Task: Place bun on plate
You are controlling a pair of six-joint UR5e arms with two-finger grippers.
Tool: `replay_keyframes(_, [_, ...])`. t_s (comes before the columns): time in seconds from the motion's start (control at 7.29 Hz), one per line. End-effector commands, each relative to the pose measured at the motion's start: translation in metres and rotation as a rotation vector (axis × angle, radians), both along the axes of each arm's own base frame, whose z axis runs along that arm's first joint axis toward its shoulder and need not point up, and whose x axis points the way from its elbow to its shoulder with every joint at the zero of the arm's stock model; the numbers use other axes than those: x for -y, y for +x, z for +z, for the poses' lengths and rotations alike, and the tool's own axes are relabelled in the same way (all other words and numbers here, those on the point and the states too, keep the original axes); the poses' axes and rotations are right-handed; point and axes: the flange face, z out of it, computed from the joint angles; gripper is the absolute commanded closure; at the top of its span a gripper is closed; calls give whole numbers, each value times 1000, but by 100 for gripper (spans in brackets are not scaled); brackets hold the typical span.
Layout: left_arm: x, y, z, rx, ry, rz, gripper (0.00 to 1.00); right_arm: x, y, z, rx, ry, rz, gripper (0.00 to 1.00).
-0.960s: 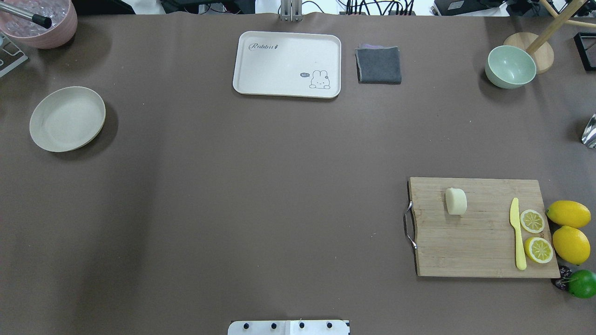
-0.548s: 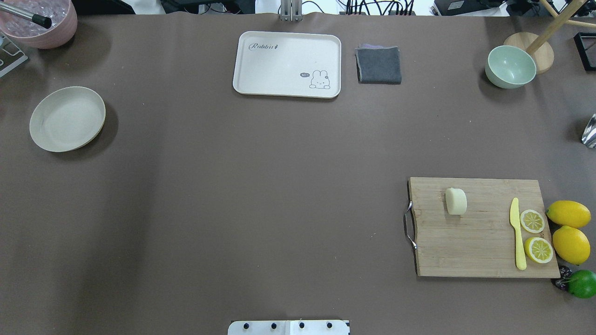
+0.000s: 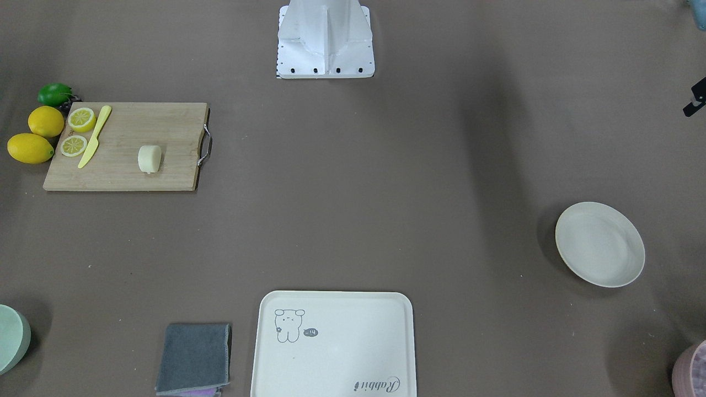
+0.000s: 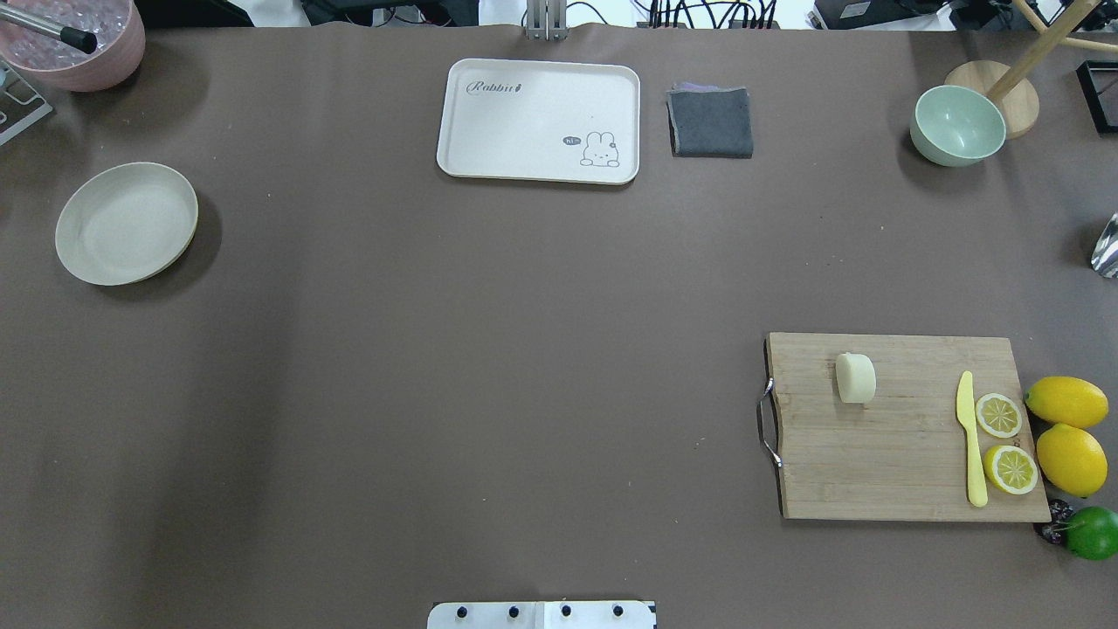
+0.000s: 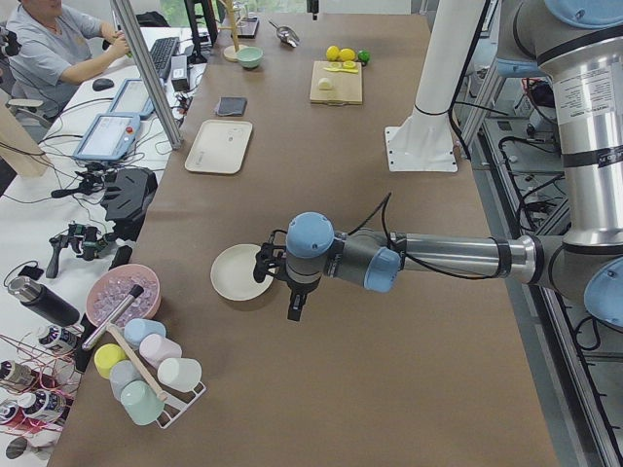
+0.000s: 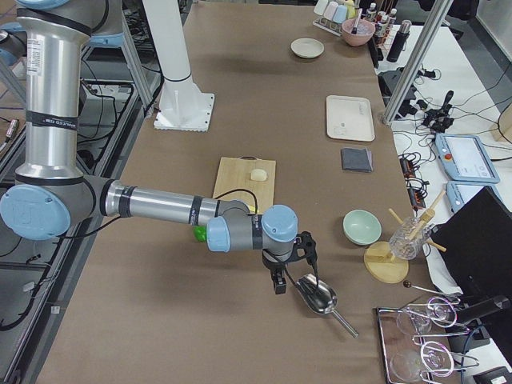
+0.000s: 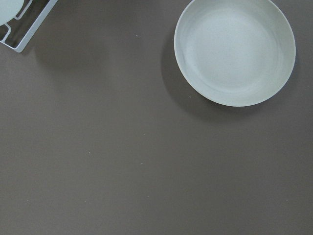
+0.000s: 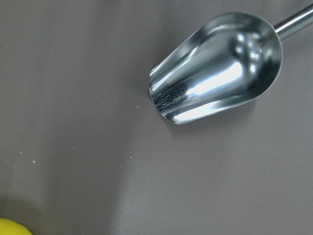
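We note a wooden board (image 4: pixel 900 454) on the robot's right, carrying a yellow knife (image 4: pixel 969 437) with two lemon slices (image 4: pixel 998 415) just beside it. Two lemons (image 4: pixel 1066 401) and a lime (image 4: pixel 1092 532) lie off its outer edge. Along the far edge we record a cream tray (image 4: pixel 537 118), a grey cloth (image 4: pixel 711 122) beside it, a green bowl (image 4: pixel 957 125) and a pink bowl (image 4: pixel 113 65). A steel scoop (image 8: pixel 220 68) lies on the table.

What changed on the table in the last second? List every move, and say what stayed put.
Nothing visibly changed in the overhead view. The bun lies in the same spot on the cutting board, beside the same knife and lemon slices. The plate stays empty at the table's left side. No gripper shows in that view, then or now, and nothing was taken hold of or let go.
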Motion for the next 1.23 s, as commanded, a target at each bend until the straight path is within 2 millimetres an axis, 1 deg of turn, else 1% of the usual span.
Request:
replay_keyframes(0.0, [10,2,-10,-12,24,5,3,-7,0,5,0,-2,0,0])
replay_keyframes(0.14, [11,3,-12,-13,31,7,3,-7,0,5,2,-2,0,0])
replay_keyframes(0.27, [8,4,-7,-9,19,9,3,-8,0,4,2,8,0,0])
replay_keyframes(0.41, [9,4,2,-3,2,7,2,-8,-1,3,3,9,-1,0])
replay_keyframes(0.55, [14,4,4,0,3,8,2,-8,-1,2,5,11,0,0])
replay_keyframes(0.69, [20,5,-2,-1,12,8,2,-8,-1,-3,3,25,-4,0])
replay_keyframes(0.82, [20,11,6,1,7,27,2,-7,-2,-5,8,29,-7,0])
replay_keyframes(0.96, [22,20,11,23,26,39,2,-5,-13,-8,11,34,-32,0])
replay_keyframes(1.1, [40,42,16,53,30,76,2,-3,-19,-11,15,50,-45,0])
